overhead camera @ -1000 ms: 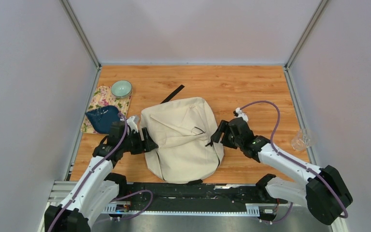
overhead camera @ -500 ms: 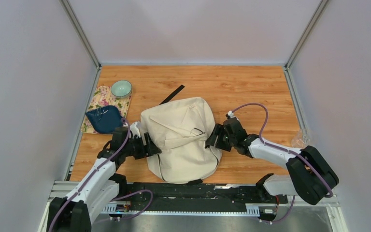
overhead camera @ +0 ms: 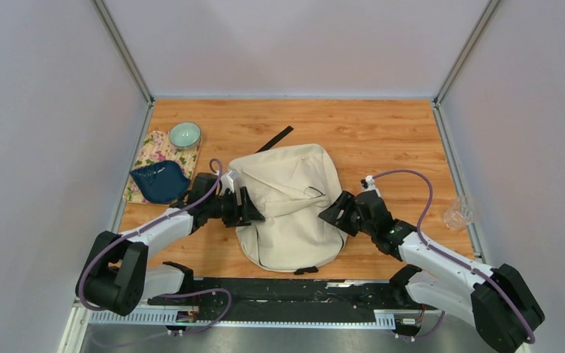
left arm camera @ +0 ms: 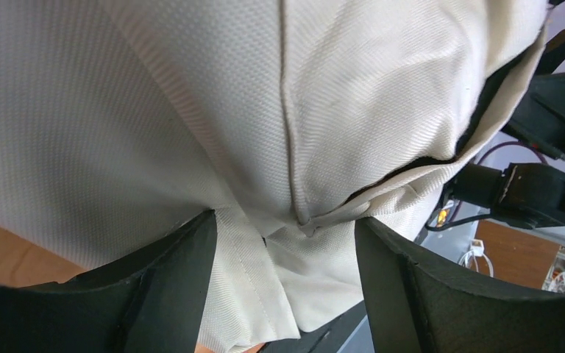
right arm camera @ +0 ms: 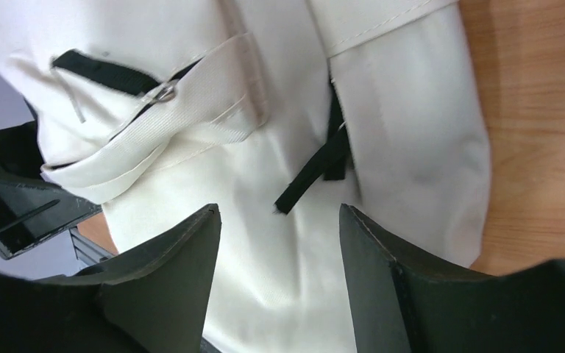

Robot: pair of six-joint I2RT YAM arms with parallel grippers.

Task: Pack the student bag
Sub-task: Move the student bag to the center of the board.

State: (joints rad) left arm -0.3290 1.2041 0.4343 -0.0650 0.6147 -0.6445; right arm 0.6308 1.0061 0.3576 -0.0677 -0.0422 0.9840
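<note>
- Two items to confirm: bag position and claw state.
- I have the student bag point(overhead camera: 287, 198) lying flat in the middle of the table point(overhead camera: 390, 132), front pocket flap facing up. The left claw point(left arm camera: 287, 228) is wide open and pressed against the bag's left side. Fabric bulges between its fingers but is not pinched. The right claw point(right arm camera: 279, 213) is also spread and holds nothing. It sits just inside the bag's right edge, near a black webbing tail point(right arm camera: 313, 176).
- Step in hand?
- I judge it to be squaring up the bag before opening it. The blue pouch point(overhead camera: 158, 182) lies apart at the left. The next move calls for finding a zipper pull or flap edge, closing one claw on it and bracing with the other.
</note>
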